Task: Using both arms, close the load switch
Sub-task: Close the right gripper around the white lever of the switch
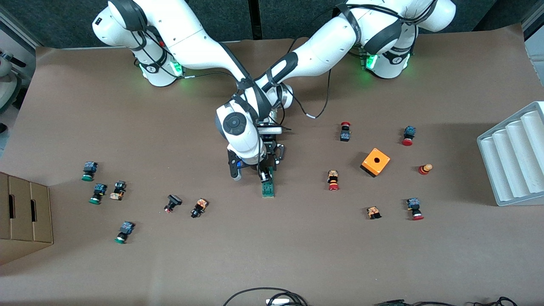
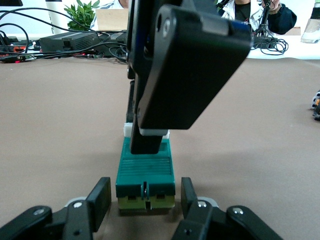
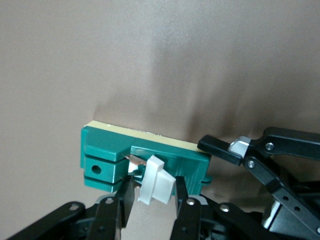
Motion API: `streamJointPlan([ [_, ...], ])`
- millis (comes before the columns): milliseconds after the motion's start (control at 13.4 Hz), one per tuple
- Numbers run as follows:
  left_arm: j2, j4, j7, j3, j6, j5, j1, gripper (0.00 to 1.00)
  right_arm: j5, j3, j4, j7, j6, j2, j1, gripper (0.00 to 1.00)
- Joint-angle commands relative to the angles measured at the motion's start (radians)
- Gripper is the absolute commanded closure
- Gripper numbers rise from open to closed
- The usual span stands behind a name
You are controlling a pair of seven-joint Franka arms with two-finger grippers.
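Lying flat on the table point(image 1: 297, 255) near its middle, the switch point(image 1: 267, 187) is a narrow green block with its white tab point(image 3: 156, 180) near the middle of its length; both arms meet over it. The right gripper point(image 1: 266, 175) is down at the tab, its fingers point(image 3: 181, 200) part open on either side of the white tab, not clamped on it; the right wrist view shows the tab tilted up from the green body, with a small metal strip beside it. The left gripper point(image 2: 145, 200) sits low at one end of the switch, its fingers point(image 2: 100, 197) spread wide on either side of the green body; whether they touch its sides I cannot tell, and they are not clamped on it. In the left wrist view the right gripper's black body stands above the switch; an orange box point(image 1: 375, 162) rests well apart toward the left arm's end of the table; small push buttons point(image 1: 199, 207) lie scattered toward both ends.
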Motion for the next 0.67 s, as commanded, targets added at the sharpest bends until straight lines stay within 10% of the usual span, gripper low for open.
streamJointPlan([
  [0, 0.017, 0.025, -0.016, 0.008, -0.016, 0.017, -0.014, 0.35, 0.028, -0.006, 0.039, -0.010, -0.020, -0.003, -0.022, 0.60],
  [597, 0.017, 0.023, -0.016, 0.008, -0.016, 0.028, -0.014, 0.36, 0.029, -0.004, 0.053, -0.009, -0.039, -0.004, -0.033, 0.72],
])
